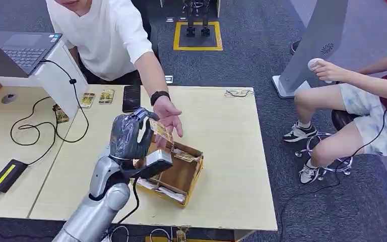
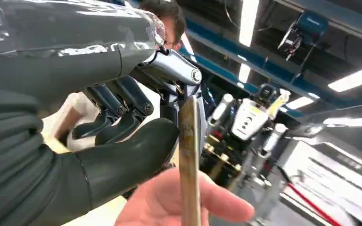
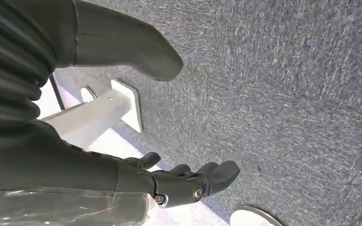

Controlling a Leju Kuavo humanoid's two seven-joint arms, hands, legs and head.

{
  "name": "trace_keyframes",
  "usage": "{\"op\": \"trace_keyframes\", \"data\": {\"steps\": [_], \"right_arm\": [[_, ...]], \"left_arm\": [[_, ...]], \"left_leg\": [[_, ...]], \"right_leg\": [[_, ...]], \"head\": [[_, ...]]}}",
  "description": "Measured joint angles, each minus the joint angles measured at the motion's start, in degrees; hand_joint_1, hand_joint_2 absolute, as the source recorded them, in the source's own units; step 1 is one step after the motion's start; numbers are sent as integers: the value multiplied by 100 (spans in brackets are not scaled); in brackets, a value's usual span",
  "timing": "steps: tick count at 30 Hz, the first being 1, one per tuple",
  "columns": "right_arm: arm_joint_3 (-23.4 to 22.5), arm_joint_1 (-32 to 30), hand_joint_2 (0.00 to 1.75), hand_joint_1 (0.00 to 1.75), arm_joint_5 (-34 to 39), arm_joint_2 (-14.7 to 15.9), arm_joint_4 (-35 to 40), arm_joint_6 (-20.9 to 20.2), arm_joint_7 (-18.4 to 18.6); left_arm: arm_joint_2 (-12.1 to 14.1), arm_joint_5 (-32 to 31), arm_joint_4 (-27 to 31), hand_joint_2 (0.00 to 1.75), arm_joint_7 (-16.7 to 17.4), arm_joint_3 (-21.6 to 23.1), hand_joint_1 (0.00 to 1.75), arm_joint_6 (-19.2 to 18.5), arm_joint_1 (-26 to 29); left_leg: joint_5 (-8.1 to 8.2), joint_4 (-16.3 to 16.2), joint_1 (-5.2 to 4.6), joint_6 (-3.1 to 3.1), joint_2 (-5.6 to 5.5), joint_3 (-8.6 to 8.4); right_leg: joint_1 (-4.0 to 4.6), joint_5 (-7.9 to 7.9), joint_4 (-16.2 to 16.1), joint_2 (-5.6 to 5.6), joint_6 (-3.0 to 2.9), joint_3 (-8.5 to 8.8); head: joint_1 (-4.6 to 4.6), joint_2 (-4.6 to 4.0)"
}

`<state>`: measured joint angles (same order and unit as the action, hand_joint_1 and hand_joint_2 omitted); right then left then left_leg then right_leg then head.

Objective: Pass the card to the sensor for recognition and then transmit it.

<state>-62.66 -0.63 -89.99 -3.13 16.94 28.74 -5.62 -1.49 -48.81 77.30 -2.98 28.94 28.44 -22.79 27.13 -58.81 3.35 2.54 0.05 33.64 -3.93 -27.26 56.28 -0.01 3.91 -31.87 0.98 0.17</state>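
My left hand (image 1: 128,135) is raised over the table and pinches a yellowish patterned card (image 1: 161,131) between thumb and fingers. The left wrist view shows the card (image 2: 188,155) edge-on, with my thumb (image 2: 122,160) on one side and my fingers (image 2: 169,70) at its upper end. A person in a white shirt reaches across the table, and their hand (image 1: 168,117) touches the card from the far side; their palm (image 2: 169,205) lies under it. A black flat device (image 1: 131,97) lies at the table's far edge. My right hand (image 3: 188,181) hangs over grey carpet, fingers loosely apart and holding nothing.
A wooden box (image 1: 197,169) with more cards stands just under my left hand. Two cards (image 1: 97,98) lie near the black device. A laptop (image 1: 17,48), cables and a black adapter (image 1: 7,175) are at the left. A seated person (image 1: 363,106) is at the right.
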Motion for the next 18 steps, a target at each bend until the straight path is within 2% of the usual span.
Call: {"op": "trace_keyframes", "data": {"steps": [6,9,10,18], "right_arm": [[123,49,175,0,0,31,-99,15,54],[219,88,175,0,0,61,-151,9,114],[256,97,175,0,0,68,-164,7,124],[400,128,175,0,0,109,-234,13,172]], "left_arm": [[-52,-846,-617,175,597,-79,175,98,-454],[-76,-1841,-1163,175,1295,-90,175,17,-770],[-76,-2024,-1307,175,1417,-90,175,11,-830],[-188,-2271,-2209,175,1513,-98,175,44,-1037]], "left_leg": [[0,-1,0,0,0,1],[0,-1,0,0,2,2],[0,-1,0,0,4,0],[0,-1,0,0,0,2]], "right_leg": [[0,1,0,1,0,-2],[0,1,0,4,0,-1],[0,1,0,8,0,-2],[0,1,1,4,0,-2]], "head": [[0,0],[0,0],[-2,0],[-2,0]]}}
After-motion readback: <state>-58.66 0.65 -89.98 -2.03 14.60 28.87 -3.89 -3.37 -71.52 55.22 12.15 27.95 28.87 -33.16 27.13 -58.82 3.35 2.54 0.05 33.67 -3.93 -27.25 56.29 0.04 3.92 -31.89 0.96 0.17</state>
